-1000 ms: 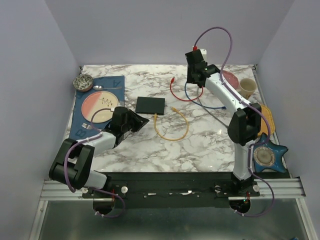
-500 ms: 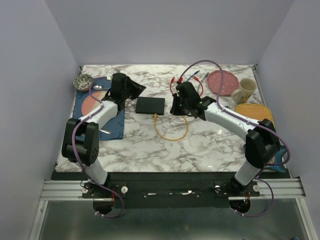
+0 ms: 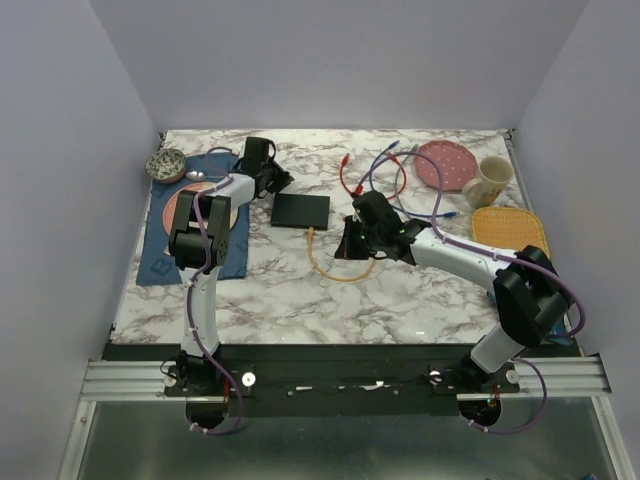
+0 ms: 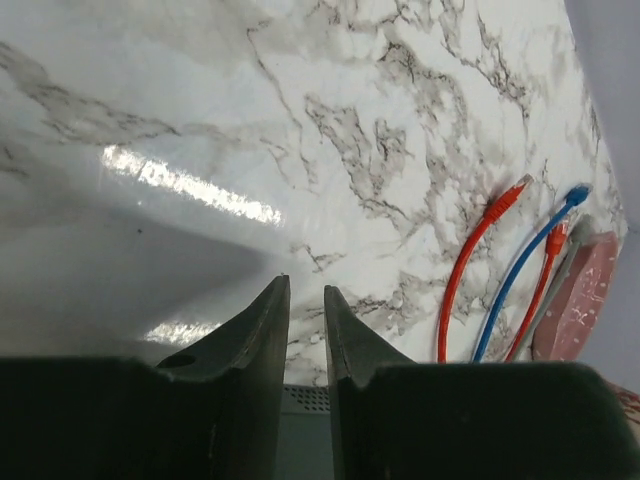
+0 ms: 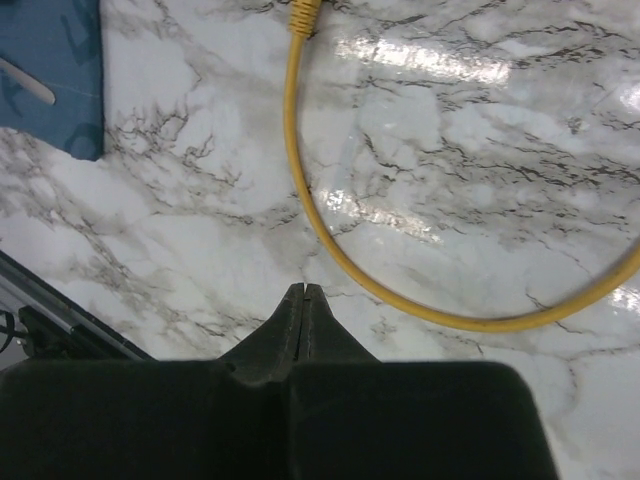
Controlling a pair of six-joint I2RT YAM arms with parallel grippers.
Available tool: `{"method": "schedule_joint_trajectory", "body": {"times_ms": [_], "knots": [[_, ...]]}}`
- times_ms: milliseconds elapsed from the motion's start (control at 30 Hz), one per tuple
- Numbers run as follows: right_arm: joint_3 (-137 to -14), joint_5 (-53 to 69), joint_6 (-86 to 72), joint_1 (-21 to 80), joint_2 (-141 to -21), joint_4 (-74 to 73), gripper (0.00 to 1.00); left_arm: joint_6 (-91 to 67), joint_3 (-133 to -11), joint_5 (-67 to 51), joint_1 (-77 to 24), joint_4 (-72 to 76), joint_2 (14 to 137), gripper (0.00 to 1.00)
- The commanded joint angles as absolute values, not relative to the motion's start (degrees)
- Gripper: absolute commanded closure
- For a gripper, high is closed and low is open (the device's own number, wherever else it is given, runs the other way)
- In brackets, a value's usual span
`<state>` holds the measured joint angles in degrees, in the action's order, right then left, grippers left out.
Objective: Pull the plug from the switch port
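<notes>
Squarely at mid-worktop [image 3: 420,290], the switch [image 3: 300,209] lies flat on the marble, with the plug [image 3: 311,233] of the yellow cable [image 3: 345,277] meeting its near edge. Whether the plug sits fully in the port I cannot tell from above.

My right hand [image 5: 303,292] hovers low over the cable's loop with its fingers pressed together on nothing; the cable curves past just ahead of the tips. My left hand [image 4: 304,287] is at the switch's far left corner, its fingers a narrow slit apart with marble and the switch's edge showing between them.

I judge the switch to be a light, thin box that would skate across this glossy stone, so the left hand should pin it down before any pull. The cable looks limp and would only stretch or whip if tugged along its loop. The plug is the small, hard part, likely held by a brittle latch tab. The right hand would need to open and take it across the body, right behind the port, then draw straight back along the worktop.
</notes>
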<state>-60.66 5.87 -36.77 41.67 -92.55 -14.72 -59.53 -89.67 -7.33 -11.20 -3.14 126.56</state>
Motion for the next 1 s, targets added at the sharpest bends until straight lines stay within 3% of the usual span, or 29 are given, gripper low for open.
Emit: {"method": "schedule_joint_trajectory", "body": {"times_ms": [0,500,667,800,833,967], "knots": [[-59.94,8.0,-38.06,42.71,-91.84,-11.69,0.99,-57.04,-93.17,-5.36,-11.07,-6.06,128.14,0.7],[-58.36,4.66,-39.73,42.63,-91.85,-10.46,0.99,-63.1,-66.91,-12.92,-14.41,6.31,120.33,0.71],[-57.31,3.08,-39.64,42.54,-91.23,-10.11,0.97,-62.76,-63.28,-12.48,-14.15,7.47,114.8,0.71],[-55.55,4.04,-39.9,42.45,-90.88,-7.66,0.79,-61.18,-63.1,-11.78,-13.71,6.33,110.66,0.71],[-55.37,4.57,-39.99,42.54,-90.7,-7.21,0.67,-61.0,-63.28,-11.69,-13.62,6.15,109.78,0.71],[-54.58,4.49,-39.73,42.36,-89.91,-5.36,0.5,-60.47,-63.28,-11.86,-13.62,5.63,105.05,0.71]]}}
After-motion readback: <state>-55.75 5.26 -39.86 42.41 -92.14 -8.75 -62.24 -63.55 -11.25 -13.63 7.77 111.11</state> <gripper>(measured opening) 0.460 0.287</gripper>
